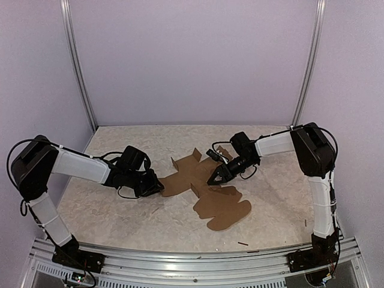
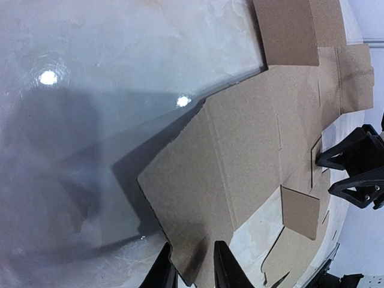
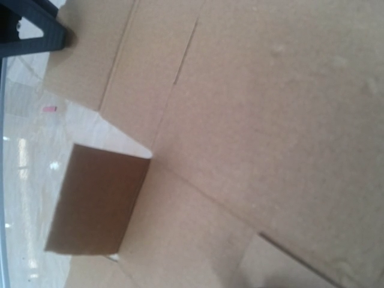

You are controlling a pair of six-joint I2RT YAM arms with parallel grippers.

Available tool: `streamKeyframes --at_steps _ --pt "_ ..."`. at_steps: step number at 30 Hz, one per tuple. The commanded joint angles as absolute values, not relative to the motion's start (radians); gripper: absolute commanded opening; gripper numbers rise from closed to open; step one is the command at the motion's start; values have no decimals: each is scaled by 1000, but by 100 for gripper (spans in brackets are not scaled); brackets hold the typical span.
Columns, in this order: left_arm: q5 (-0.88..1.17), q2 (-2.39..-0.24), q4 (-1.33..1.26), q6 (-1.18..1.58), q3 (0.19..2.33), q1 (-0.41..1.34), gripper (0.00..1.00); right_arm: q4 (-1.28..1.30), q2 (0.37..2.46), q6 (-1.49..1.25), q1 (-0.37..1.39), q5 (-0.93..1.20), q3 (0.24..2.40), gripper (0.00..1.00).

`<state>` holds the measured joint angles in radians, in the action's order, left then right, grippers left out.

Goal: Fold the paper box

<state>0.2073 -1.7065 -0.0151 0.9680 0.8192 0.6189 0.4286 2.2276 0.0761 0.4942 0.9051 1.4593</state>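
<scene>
The paper box (image 1: 201, 186) is a brown die-cut cardboard sheet lying mostly flat mid-table, with small flaps standing up at its far edge. My left gripper (image 1: 157, 186) is at the sheet's left end. In the left wrist view its fingers (image 2: 225, 270) stand slightly apart, with the corner of a raised panel (image 2: 204, 180) between them. My right gripper (image 1: 215, 178) points down onto the middle of the sheet; the left wrist view shows it (image 2: 325, 174) with a small gap at the tips. The right wrist view shows cardboard (image 3: 258, 120), one upright flap (image 3: 96, 204), a strip of table at the left and a black gripper part in the top-left corner.
Small dark scraps lie on the table near the front (image 1: 243, 243) and left of the sheet (image 1: 155, 210). A metal rail (image 1: 192, 264) runs along the front edge. Purple walls with metal posts (image 1: 78, 66) close in the back and sides.
</scene>
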Motion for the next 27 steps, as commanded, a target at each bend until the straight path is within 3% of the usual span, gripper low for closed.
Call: streamKeyframes --at_steps 1,8,14,20,27 --pt "230 -1736 -55 976 835 621 16 546 2356 61 491 661 1384 42" --pt "245 -1775 -58 966 863 617 0 540 2356 55 486 647 1377 42" --pt "237 -1796 -31 929 898 615 0 540 2361 54 485 604 1367 43" --pt "210 -1822 39 833 950 614 0 609 2298 120 483 694 1406 45" --pt "140 -1791 9 569 967 627 0 975 2095 464 475 786 1605 49"
